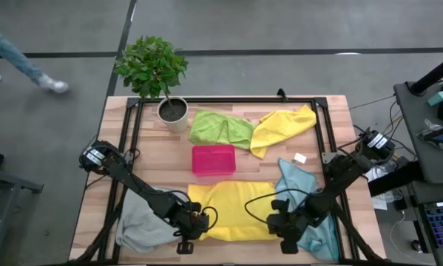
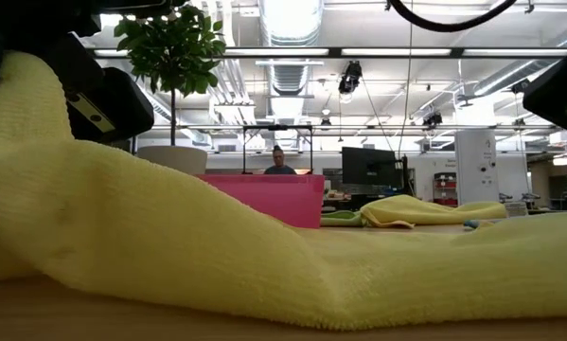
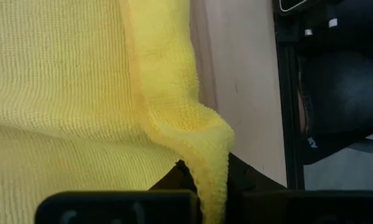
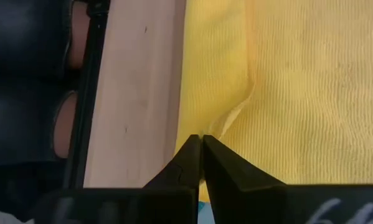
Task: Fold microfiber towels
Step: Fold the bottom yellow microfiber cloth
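1. Yellow towel [image 1: 232,210] lies spread at your table's [image 1: 317,140] near edge, between both grippers; no readable writing shows anywhere.
2. Your left gripper [image 1: 194,225] is clamped on that towel's near left corner; its wrist view shows the hem bunched between the fingers [image 3: 174,180].
3. Your right gripper [image 4: 202,152] is pinched tight at the towel's right hem, fingertips together on the edge.
4. The high view shows the grey towel [image 1: 143,225], teal towel [image 1: 306,203], green towel [image 1: 220,127], the second yellow towel [image 1: 280,125] and the plant [image 1: 153,66].
5. Low view alone shows a seated person [image 2: 279,161] behind the pink tray [image 2: 269,197].
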Available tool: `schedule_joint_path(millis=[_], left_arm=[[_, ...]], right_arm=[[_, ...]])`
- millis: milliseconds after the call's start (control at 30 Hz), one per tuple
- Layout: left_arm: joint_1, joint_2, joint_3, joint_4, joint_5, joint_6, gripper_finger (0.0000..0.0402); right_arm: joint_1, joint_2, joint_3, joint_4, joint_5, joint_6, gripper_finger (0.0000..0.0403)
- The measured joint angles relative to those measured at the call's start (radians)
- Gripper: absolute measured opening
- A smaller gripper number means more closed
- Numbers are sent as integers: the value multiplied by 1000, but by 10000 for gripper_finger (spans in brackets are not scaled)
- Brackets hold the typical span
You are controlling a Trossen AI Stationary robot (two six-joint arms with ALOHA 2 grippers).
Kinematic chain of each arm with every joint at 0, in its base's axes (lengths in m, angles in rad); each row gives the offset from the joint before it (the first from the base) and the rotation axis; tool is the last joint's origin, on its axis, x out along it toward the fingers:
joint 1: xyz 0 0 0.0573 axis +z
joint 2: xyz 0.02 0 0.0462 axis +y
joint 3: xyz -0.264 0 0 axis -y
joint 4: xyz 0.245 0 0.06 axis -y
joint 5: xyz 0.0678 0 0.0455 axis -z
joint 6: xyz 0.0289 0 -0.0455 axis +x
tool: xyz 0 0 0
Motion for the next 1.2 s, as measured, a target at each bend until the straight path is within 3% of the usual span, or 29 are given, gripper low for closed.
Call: schedule_joint_path(millis=[300,433,567,967,1200], left_arm=[[0,0,0,0,-3,0,0],[0,0,3,-3,-1,-8,0],[0,-17,17,-2,31,-27,0],[-2,-57,24,10,53,-81,0],[-6,-55,15,35,53,-104,0]], right_arm=[[0,-2,4,2,2,4,9],[13,-10,20,7,-88,-12,9],[30,-42,33,0,-110,-11,9],[44,-240,35,-17,-74,-31,8],[44,-249,31,-57,-77,0,8]])
